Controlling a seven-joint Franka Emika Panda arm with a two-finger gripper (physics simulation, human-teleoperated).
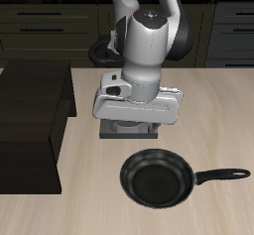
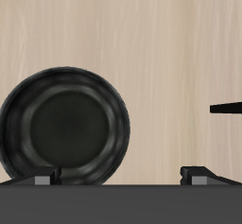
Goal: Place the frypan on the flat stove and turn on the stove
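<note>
Down near the front of the counter (image 1: 89,204) sits the frypan (image 1: 157,177), flat on the wood with its long handle sticking out sideways, nothing touching it. Farther back, the flat stove (image 1: 127,130) is mostly hidden under the arm's big white wrist housing, so only a grey edge peeks out. The end effector (image 2: 126,176) hangs above the counter, and the wrist view shows the pan bowl beside one fingertip, not between the two. Fingers (image 2: 198,174) look spread apart with nothing held.

Looks to me like we're at the very start: pan not grasped, stove not loaded, knob untouched. Next move probably means shifting toward the front edge and dropping down onto the pan. The handle seems the sensible spot to pinch since the bowl is way wider than the opening. It's thin though, so the fingers need lining up across it or the pan may swing when lifted. A dark cabinet (image 1: 30,130) stands off to the side, well clear.
</note>
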